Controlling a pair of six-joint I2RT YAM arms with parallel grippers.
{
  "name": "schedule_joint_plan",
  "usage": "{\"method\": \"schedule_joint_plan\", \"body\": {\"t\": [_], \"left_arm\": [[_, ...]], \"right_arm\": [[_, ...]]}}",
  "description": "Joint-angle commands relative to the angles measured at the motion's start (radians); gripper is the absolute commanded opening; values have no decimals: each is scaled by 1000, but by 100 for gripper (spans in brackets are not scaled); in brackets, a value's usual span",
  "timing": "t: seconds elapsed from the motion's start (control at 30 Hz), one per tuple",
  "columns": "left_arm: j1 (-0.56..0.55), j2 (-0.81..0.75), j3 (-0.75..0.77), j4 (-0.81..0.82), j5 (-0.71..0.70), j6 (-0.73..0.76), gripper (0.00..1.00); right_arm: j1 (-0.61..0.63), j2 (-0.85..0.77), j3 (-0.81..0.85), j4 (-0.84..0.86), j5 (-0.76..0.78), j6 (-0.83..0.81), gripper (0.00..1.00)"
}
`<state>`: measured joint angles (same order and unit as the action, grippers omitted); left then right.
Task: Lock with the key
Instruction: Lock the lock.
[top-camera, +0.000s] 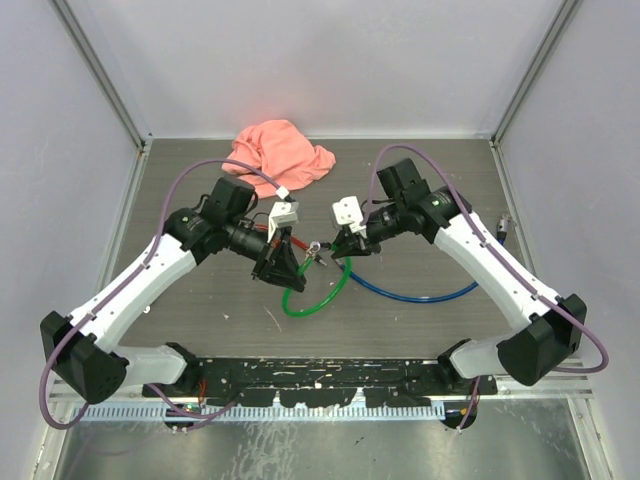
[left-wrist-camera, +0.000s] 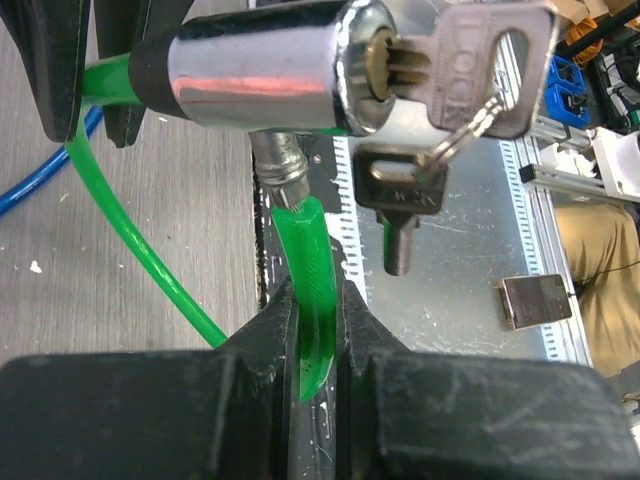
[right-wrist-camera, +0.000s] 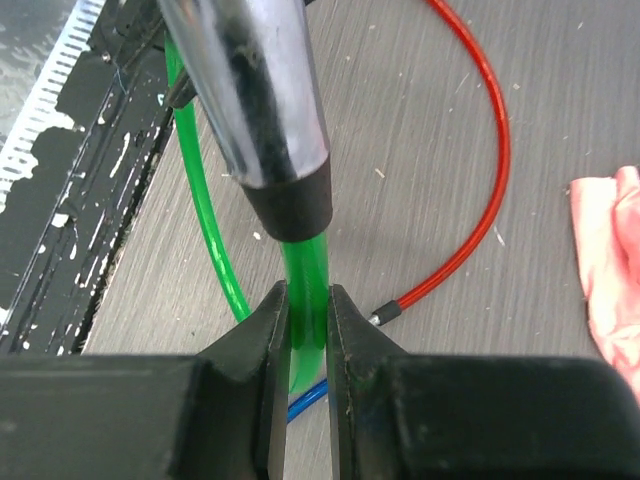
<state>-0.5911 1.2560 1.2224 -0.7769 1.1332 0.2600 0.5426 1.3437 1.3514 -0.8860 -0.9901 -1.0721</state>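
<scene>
Grey wood-grain table (top-camera: 420, 330), scuffed, flecked white. Pale far wall (top-camera: 320, 60), left wall (top-camera: 50, 150) and right wall (top-camera: 590, 130) enclose it. Aluminium posts (top-camera: 100, 70) rise from its far corners. Scratched metal sheet (top-camera: 300, 445) along its near edge. Light even.

Green cable lock (top-camera: 305, 314) spans centre, pink cloth (top-camera: 283, 152) at back, open tabletop (top-camera: 230, 315) front-left.

Green cable (left-wrist-camera: 312, 300); chrome lock (left-wrist-camera: 260, 75); pink cloth (top-camera: 282, 152).
</scene>
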Motion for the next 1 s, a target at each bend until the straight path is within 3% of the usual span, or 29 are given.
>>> {"method": "schedule_joint_plan", "body": {"t": [0.0, 0.1, 0.2, 0.37, 0.43, 0.6, 0.97], "left_arm": [[15, 6, 27, 139, -10, 28, 0], [20, -15, 11, 148, -10, 46, 0], [30, -46, -69, 273, -4, -41, 0], [30, -57, -245, 657, 32, -363, 0], [30, -58, -322, 897, 6, -519, 0], [22, -51, -407, 1188, -52, -733, 0], [18, -80, -397, 1021, -14, -555, 0]], "right_arm": [[62, 51, 56, -143, 5, -17, 1], [63, 75, 86, -177, 13, -18, 1], [63, 58, 77, -145, 22, 9, 1], [56, 24, 73, -92, 47, 72, 8], [56, 13, 59, -67, 52, 89, 13], [55, 21, 52, -42, 57, 117, 17], [19, -7, 67, -66, -46, 106, 40]]}}
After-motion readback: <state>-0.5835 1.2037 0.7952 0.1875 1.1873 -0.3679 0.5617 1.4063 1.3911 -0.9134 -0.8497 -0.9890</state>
